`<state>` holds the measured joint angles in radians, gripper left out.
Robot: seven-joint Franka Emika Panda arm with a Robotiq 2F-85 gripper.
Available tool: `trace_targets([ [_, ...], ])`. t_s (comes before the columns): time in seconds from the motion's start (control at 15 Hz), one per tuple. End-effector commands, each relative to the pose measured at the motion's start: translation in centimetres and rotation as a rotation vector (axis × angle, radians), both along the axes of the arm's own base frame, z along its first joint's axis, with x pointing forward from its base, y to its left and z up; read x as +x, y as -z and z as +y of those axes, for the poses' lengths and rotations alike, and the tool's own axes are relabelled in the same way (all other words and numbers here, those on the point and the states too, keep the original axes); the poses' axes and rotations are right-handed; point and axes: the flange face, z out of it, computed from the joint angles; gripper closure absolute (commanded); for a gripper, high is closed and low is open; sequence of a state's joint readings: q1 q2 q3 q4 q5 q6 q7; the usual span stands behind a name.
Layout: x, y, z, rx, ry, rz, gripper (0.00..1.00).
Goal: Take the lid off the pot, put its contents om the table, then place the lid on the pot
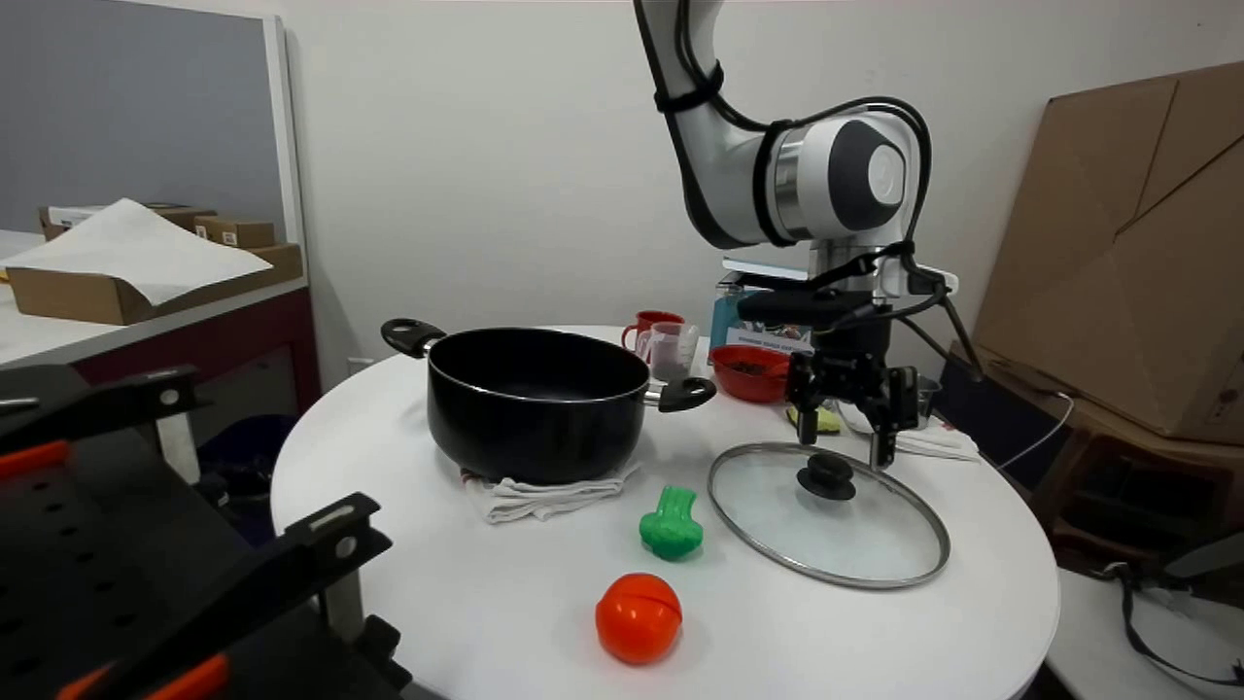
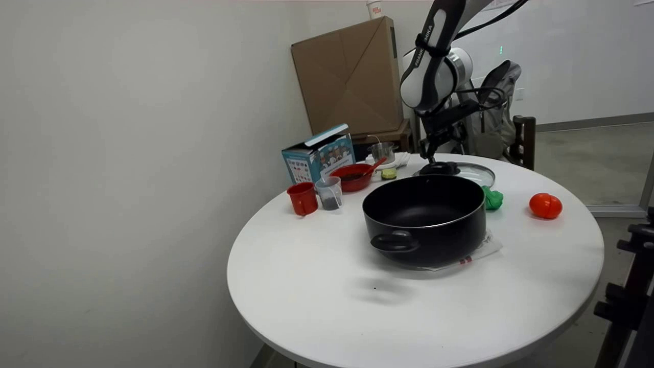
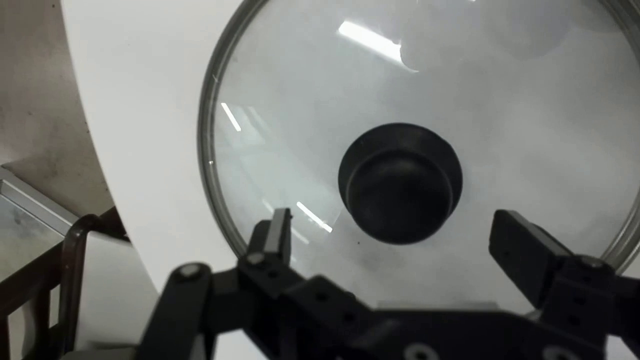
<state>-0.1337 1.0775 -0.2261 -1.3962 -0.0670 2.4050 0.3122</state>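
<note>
One claw [image 3: 391, 216], jaws spread, empty, over lid [image 1: 826, 530]. Grip short of knob [image 3: 400, 187] centre could let lid slip.

In the wrist view the lid [image 3: 400, 182] is cut off at 12 and 3 o'clock, and the end effector [image 3: 392, 225], its nearest parts blurred, at 6. In an exterior view the pot [image 2: 424, 225] covers part of the lid and the 9 o'clock end of the green item [image 2: 493, 198]. In an exterior view the table [image 1: 525, 593] is cropped at 6 o'clock, and the dark bits [image 1: 746, 368] in the red bowl [image 1: 746, 387] are too small to identify.
</note>
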Motion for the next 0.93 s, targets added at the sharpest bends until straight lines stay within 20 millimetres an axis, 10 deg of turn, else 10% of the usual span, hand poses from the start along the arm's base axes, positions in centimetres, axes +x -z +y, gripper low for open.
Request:
trace_targets([
  [0.0, 0.1, 0.8, -0.3, 0.022, 0.021, 0.011, 0.01],
  [0.6, 0.9, 1.4, 0.9, 0.027, -0.004, -0.002, 0.73],
  [0.87, 1.0, 1.1, 1.4, 0.039, -0.005, -0.010, 0.76],
])
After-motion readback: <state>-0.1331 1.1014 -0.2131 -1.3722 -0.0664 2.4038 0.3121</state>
